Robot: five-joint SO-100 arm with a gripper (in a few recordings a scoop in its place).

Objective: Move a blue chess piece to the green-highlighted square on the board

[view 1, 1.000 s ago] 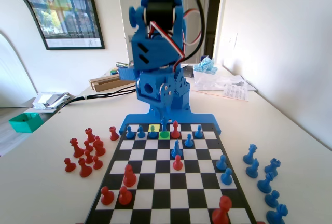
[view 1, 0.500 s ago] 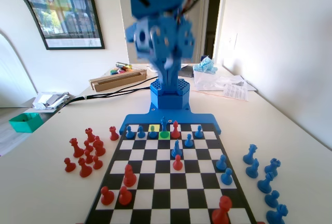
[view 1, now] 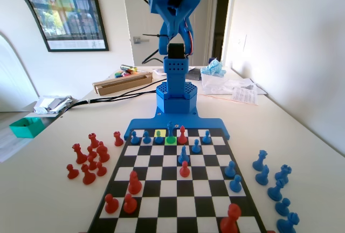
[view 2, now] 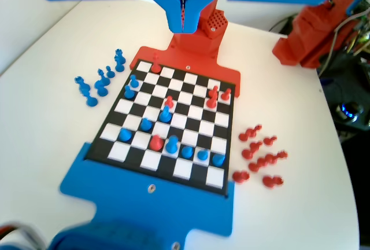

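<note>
White desk (view 1: 48, 190), chessboard (view 1: 161, 203) set out; the arm is raised.
Claw (view 2: 184, 21) closed on nothing, high up; blue chess piece (view 1: 171, 130) stands on the green-highlighted square (view 1: 171, 141), apparently placed.

Glossy plastic blue chess piece (view 1: 171, 130)

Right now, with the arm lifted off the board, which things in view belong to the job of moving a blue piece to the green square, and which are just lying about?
Job:
blue chess piece, standing on the green-highlighted square
board
gripper, jaws together, high above the board

Lying about:
red pieces left of the board, fixed view
blue pieces right of it
green tray
cardboard box
</note>
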